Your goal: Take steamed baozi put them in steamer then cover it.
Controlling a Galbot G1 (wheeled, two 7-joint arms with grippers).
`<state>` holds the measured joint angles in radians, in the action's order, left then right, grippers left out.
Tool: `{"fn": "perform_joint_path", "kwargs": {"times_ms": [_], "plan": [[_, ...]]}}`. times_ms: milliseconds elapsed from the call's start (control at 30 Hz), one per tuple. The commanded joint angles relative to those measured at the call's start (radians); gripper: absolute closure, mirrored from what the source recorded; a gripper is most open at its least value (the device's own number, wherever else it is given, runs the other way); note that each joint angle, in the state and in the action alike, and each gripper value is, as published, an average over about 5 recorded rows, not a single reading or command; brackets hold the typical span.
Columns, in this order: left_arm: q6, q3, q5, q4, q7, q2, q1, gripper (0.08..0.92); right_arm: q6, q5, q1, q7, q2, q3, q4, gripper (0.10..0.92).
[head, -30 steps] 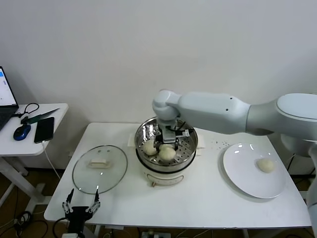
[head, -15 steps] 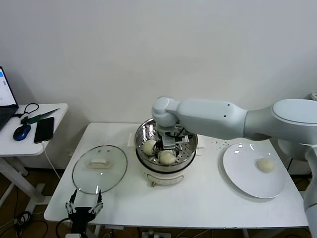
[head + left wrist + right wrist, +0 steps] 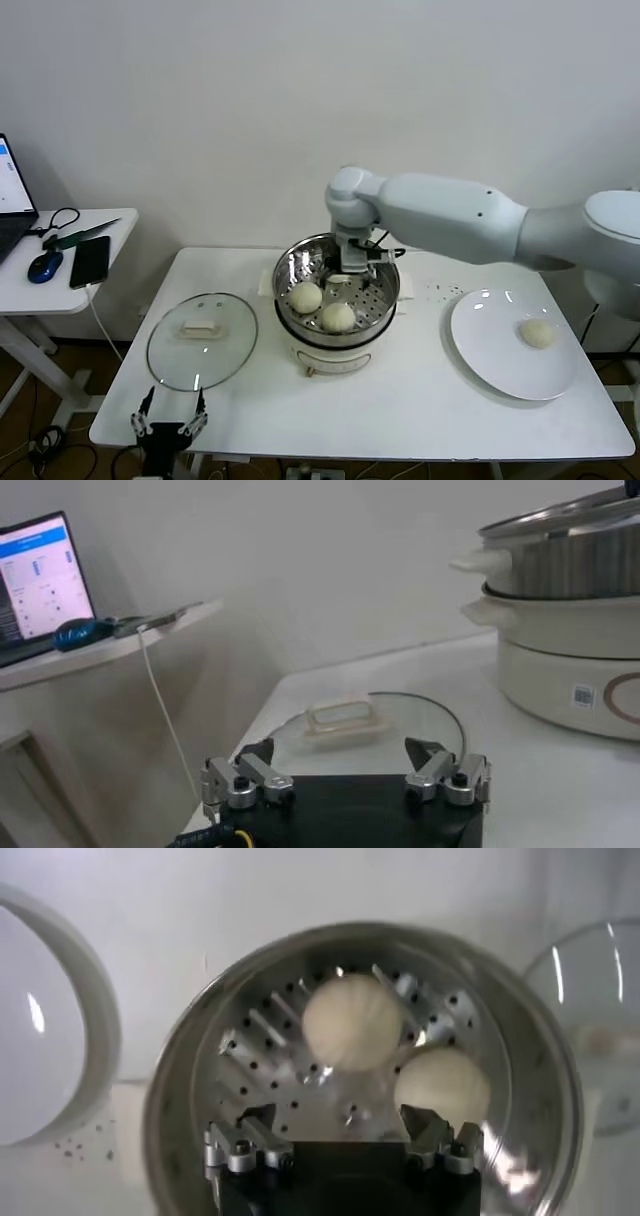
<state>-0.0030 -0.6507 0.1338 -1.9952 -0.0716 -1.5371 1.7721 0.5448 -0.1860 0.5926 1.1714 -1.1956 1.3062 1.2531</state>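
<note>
The steel steamer [image 3: 337, 300] stands mid-table on its white base. Two cream baozi [image 3: 305, 296] [image 3: 338, 317] lie on its perforated tray, also seen in the right wrist view [image 3: 352, 1020] [image 3: 441, 1085]. My right gripper [image 3: 350, 268] [image 3: 340, 1116] hovers over the pot's rear part, open, with nothing between its fingers. A further baozi [image 3: 537, 333] rests on the white plate [image 3: 490, 345] at the right. The glass cover [image 3: 201, 340] lies flat left of the steamer, its white handle [image 3: 345, 720] up. My left gripper [image 3: 168, 425] [image 3: 340, 748] waits open and empty at the table's front edge, just short of the cover.
A side table [image 3: 110, 235] at the left carries a phone [image 3: 89, 261], a mouse [image 3: 44, 266] and a laptop [image 3: 40, 585]. Small dark specks [image 3: 440, 290] dot the table between steamer and plate. Bare tabletop [image 3: 400, 400] lies in front of the steamer.
My right gripper has opened wider and shifted slightly back and right, leaving both baozi on the tray. The left gripper has barely moved.
</note>
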Motion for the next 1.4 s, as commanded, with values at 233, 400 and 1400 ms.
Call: {"fn": "perform_joint_path", "kwargs": {"times_ms": [233, 400, 1400], "plan": [[-0.012, 0.005, 0.025, -0.036, 0.002, -0.002, 0.024, 0.177, -0.63, 0.489, 0.176, -0.12, 0.418, 0.164, -0.03, 0.203], [-0.013, 0.01, 0.025, -0.049, 0.004, -0.002, 0.033, 0.177, -0.707, 0.539, 0.039, -0.09, 0.561, 0.064, -0.077, 0.203], [0.012, 0.011, 0.051, -0.087, -0.002, -0.015, 0.057, 0.177, -0.434, -0.051, -0.676, -0.039, 0.542, -0.711, -0.576, 0.203]]}}
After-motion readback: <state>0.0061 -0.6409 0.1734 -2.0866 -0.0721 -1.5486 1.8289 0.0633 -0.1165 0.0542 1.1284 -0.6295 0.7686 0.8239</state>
